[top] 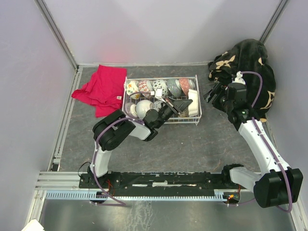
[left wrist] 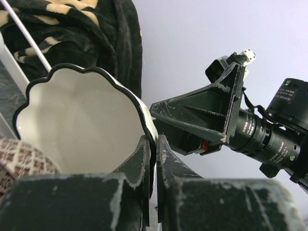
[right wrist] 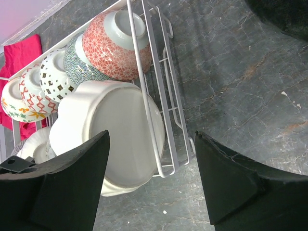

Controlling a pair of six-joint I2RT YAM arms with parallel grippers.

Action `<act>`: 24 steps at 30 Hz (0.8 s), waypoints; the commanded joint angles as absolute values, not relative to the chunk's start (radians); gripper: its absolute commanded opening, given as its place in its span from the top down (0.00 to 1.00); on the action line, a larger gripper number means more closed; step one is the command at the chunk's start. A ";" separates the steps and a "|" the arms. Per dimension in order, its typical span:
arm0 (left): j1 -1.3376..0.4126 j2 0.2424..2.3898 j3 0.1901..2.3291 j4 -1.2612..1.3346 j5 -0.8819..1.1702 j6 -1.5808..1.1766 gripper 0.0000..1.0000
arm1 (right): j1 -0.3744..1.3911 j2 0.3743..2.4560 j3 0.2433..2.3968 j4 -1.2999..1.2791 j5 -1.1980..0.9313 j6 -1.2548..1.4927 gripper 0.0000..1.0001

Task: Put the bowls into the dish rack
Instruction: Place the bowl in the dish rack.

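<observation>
The white wire dish rack [top: 185,123] stands at the table's middle with several patterned bowls [top: 159,87] on edge along its back row. My left gripper [top: 180,103] reaches into the rack's right end. In the left wrist view it [left wrist: 155,142] is shut on the black rim of a white scalloped bowl [left wrist: 82,120]. That bowl [top: 194,102] stands on edge against the rack's right wall. My right gripper [top: 214,94] hovers just right of the rack, open and holding nothing. Between its fingers [right wrist: 150,135] show the white bowl's underside [right wrist: 115,130], the rack's corner wire [right wrist: 145,82] and a red patterned bowl [right wrist: 113,45].
A red cloth [top: 101,89] lies left of the rack. A black blanket with cream patterns [top: 250,67] is heaped in the back right corner, behind the right arm. Grey walls close the table at the back and sides. Another white bowl [top: 143,108] sits at the rack's front left.
</observation>
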State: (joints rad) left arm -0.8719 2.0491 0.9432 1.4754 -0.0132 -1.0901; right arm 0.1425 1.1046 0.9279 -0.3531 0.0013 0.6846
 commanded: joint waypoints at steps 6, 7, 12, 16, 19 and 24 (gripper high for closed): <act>-0.872 1.853 0.821 1.730 -0.075 -1.049 0.97 | 0.138 1.112 0.946 -0.313 -0.015 0.689 0.21; -0.873 1.839 0.809 1.731 -0.076 -1.043 0.97 | 0.138 1.113 0.945 -0.313 -0.016 0.689 0.21; -0.873 1.783 0.780 1.714 -0.072 -1.022 0.97 | 0.138 1.115 0.945 -0.311 -0.021 0.690 0.21; -0.872 1.792 0.796 1.714 -0.052 -1.037 0.97 | 0.138 1.119 0.946 -0.308 -0.026 0.690 0.21; -0.873 1.828 0.825 1.730 -0.044 -1.068 0.97 | 0.138 1.121 0.945 -0.307 -0.028 0.692 0.21; -0.891 1.889 0.908 1.730 -0.030 -1.083 0.97 | 0.138 1.121 0.945 -0.307 -0.029 0.692 0.22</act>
